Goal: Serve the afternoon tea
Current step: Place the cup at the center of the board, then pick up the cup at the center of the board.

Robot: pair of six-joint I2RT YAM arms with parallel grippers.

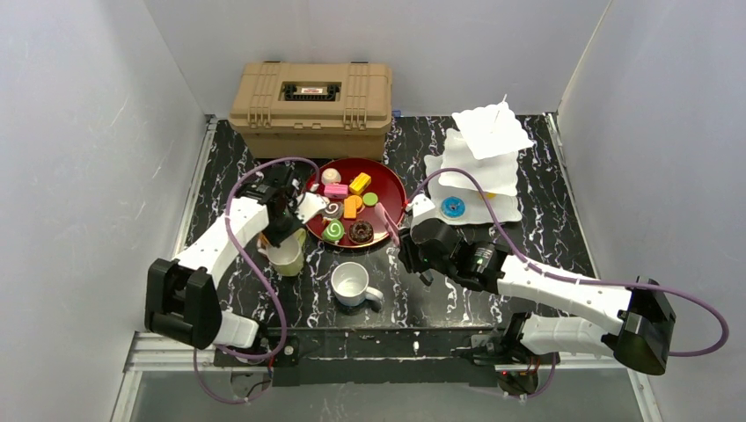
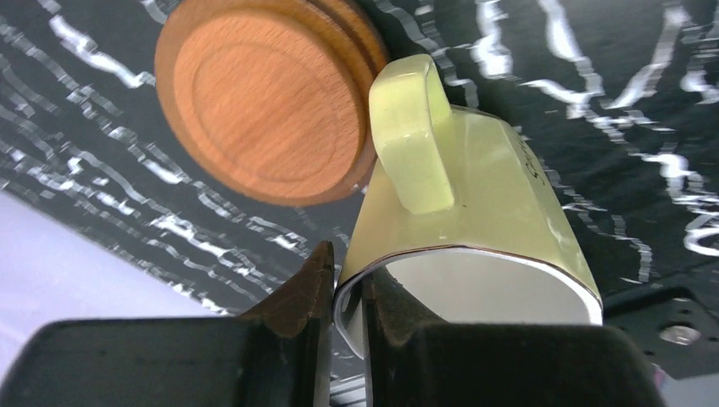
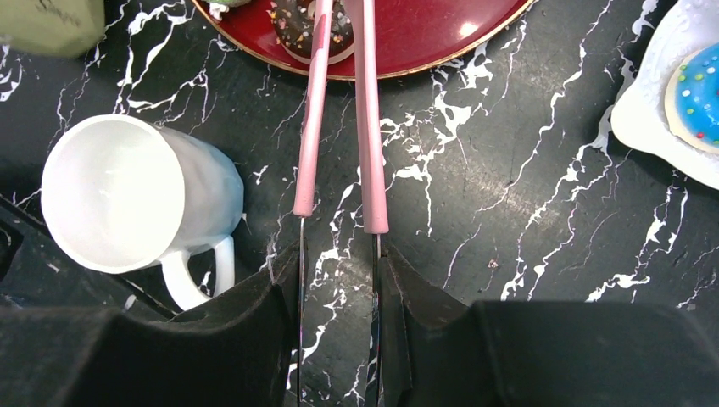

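My left gripper (image 1: 286, 230) (image 2: 348, 275) is shut on the rim of the pale yellow mug (image 1: 287, 257) (image 2: 475, 186), one finger inside and one outside. The mug hangs just right of a brown round coaster (image 2: 263, 97). My right gripper (image 1: 413, 251) (image 3: 337, 263) is shut on metal tongs with pink tips (image 1: 387, 221) (image 3: 366, 127). The tips reach over the right side of the red plate (image 1: 394, 186) (image 3: 424, 34), just right of a chocolate donut. The plate holds several toy pastries. The white mug (image 1: 352, 283) (image 3: 127, 193) stands upright in front of the plate.
A tan ribbed toolbox (image 1: 312, 105) stands at the back left. A white tiered stand (image 1: 484, 149) is at the back right, with a blue donut (image 1: 453, 207) (image 3: 699, 93) on its lowest tier. White walls close in both sides.
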